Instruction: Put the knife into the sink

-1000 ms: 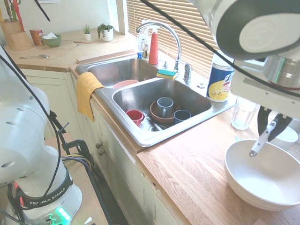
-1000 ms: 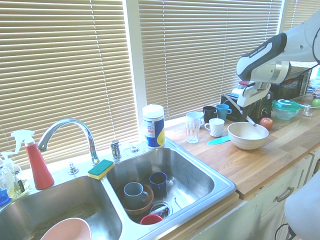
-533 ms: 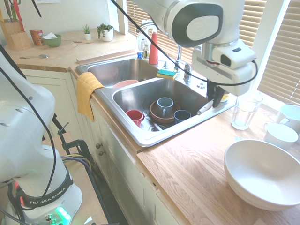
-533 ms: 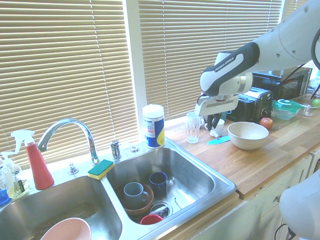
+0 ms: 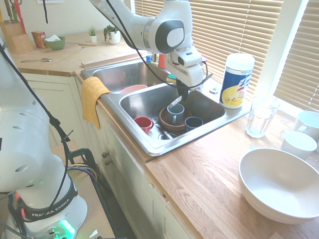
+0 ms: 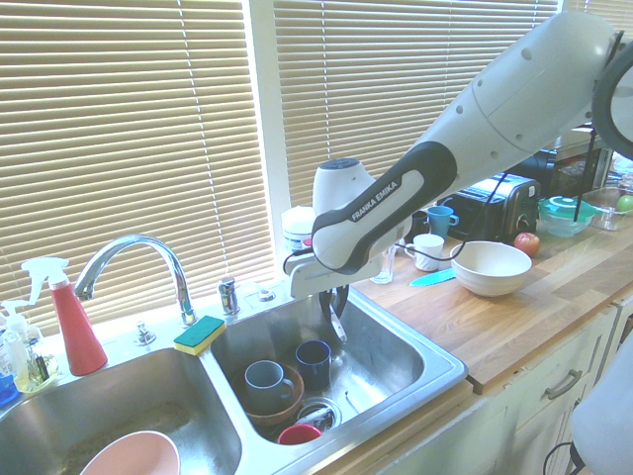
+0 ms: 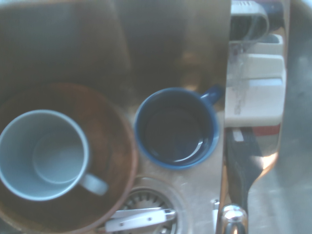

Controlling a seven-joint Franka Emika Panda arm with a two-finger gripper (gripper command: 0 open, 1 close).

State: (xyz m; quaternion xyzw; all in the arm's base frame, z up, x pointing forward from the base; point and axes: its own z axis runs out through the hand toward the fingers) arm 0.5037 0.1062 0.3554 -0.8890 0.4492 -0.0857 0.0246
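Gripper clamped on knife, pointing down above sink basin holding mugs.

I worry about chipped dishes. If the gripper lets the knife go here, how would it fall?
The knife looks stiff and slim, held near its middle with the handle down, so it would likely drop handle first. It hangs over the mugs in the sink, so it may clatter against them and slide on the steel.
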